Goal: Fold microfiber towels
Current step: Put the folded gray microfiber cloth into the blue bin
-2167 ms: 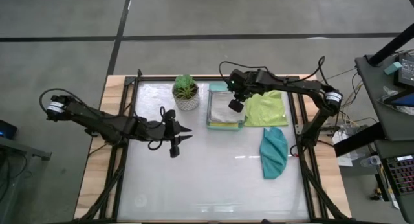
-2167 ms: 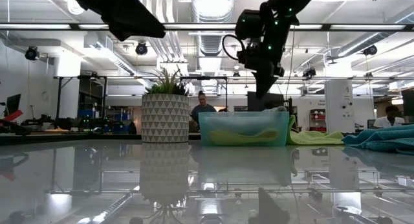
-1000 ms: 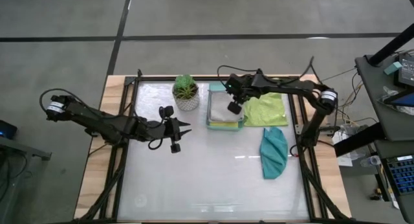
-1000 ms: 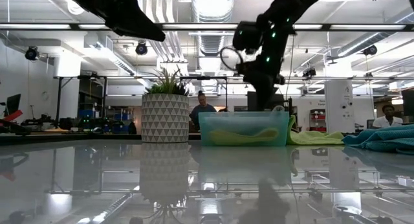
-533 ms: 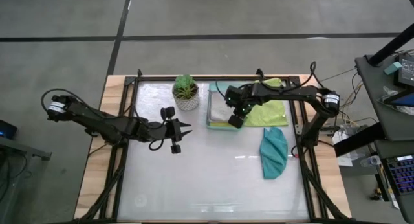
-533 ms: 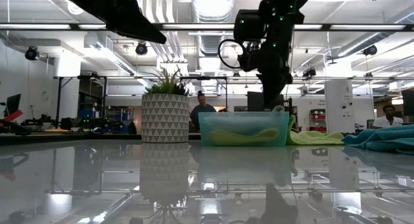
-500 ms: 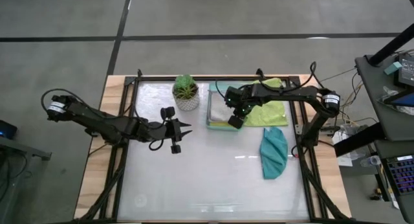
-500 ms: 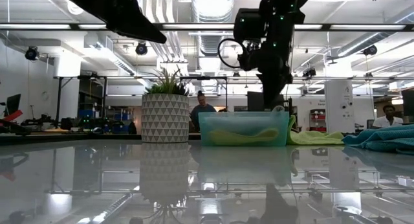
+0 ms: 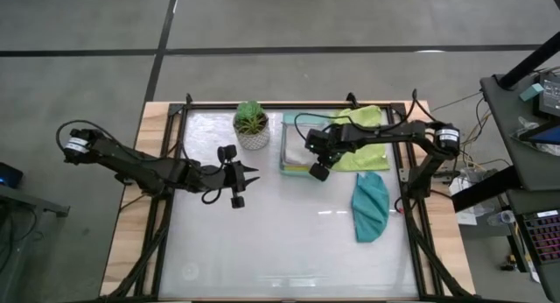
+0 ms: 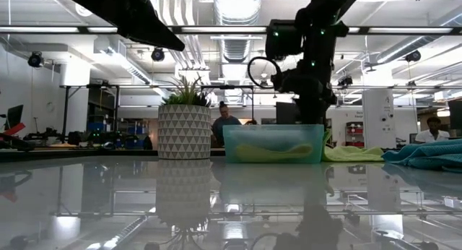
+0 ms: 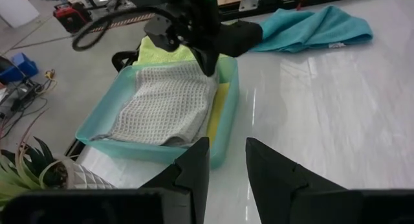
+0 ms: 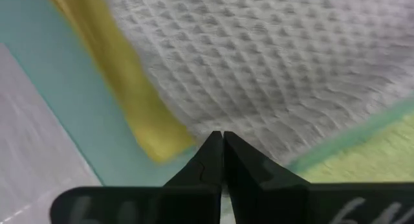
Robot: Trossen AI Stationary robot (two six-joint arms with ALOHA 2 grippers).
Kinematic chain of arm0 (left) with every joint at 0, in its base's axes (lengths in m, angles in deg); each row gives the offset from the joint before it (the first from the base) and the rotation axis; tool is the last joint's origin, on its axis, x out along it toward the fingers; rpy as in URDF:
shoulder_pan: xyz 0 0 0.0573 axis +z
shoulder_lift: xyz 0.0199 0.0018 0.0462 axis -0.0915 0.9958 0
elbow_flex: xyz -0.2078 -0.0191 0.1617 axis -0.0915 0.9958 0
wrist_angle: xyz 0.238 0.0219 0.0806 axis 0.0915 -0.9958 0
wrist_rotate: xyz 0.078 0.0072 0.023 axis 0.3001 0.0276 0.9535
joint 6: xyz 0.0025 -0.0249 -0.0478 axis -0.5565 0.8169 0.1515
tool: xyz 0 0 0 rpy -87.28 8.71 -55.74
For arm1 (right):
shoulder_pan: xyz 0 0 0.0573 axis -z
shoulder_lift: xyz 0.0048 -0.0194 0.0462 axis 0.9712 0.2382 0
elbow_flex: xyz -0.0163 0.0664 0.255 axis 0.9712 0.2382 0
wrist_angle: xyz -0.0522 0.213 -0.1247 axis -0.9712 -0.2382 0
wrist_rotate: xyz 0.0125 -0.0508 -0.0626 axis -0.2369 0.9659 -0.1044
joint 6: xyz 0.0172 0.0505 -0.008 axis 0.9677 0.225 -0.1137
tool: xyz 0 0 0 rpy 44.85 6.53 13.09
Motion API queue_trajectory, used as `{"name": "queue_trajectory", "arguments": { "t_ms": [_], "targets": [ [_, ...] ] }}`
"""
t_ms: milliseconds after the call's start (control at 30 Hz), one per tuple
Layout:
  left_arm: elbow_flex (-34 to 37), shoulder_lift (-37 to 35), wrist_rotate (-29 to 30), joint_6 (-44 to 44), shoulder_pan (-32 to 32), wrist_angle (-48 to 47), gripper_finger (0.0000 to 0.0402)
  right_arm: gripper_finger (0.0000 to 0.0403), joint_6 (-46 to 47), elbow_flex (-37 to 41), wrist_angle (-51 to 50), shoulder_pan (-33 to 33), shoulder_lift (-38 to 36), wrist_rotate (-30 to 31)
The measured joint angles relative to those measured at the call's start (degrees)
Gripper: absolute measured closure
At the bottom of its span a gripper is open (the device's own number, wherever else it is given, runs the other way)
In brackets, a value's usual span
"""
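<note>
A pale grey waffle towel (image 9: 298, 145) lies folded in the mint-green tray (image 9: 283, 156), on top of a yellow towel (image 11: 217, 109). A lime green towel (image 9: 363, 147) lies flat to the right of the tray. A teal towel (image 9: 371, 207) lies bunched nearer the front. My right gripper (image 9: 318, 170) is shut and points down at the tray's near right corner, at the grey towel's edge (image 12: 259, 140). My left gripper (image 9: 248, 176) is open and empty over the table's left middle, and points toward the tray. My right gripper's shut fingertips (image 12: 222, 141) stand at the grey towel's edge, beside the tray's wall (image 12: 323, 153), coming from above. Nothing shows between the fingers. I cannot tell whether they touch the towel.
A small potted plant (image 9: 252, 123) stands just left of the tray at the far edge. The table's near half (image 9: 280, 250) is bare glossy surface. People show in the room beyond the table in the low view.
My right gripper has gone from over the middle of the tray toward the table's near edge, to the tray's near right corner. The grey towel lies in the tray as before.
</note>
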Motion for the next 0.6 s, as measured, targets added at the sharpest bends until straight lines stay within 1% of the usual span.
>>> {"name": "queue_trajectory", "arguments": {
  "t_ms": [133,233,400,467,533,600],
  "targets": [
    [0.0,0.0,0.0,0.0,0.0,0.0,0.0315,0.0394,0.4,1.8,4.4,-0.3,0.0,-0.1],
    [0.0,0.0,0.0,0.0,0.0,0.0,0.0315,0.0394,0.7,2.0,4.4,-0.2,0.0,0.0],
    [0.0,0.0,0.0,0.1,0.0,0.0,0.0315,0.0394,-0.6,-1.6,3.3,-0.2,-0.5,0.2],
    [0.0,0.0,0.0,0.1,0.0,0.0,0.0315,0.0394,-1.3,-3.2,4.3,-0.3,-0.8,1.1],
    [0.0,0.0,0.0,0.1,0.0,0.1,0.0315,0.0394,-2.4,-3.5,8.0,-0.4,-0.8,1.6],
    [0.0,0.0,0.0,0.0,0.0,0.0,0.0315,0.0394,-3.6,-2.6,15.0,-0.5,-0.4,1.6]
  ]
}}
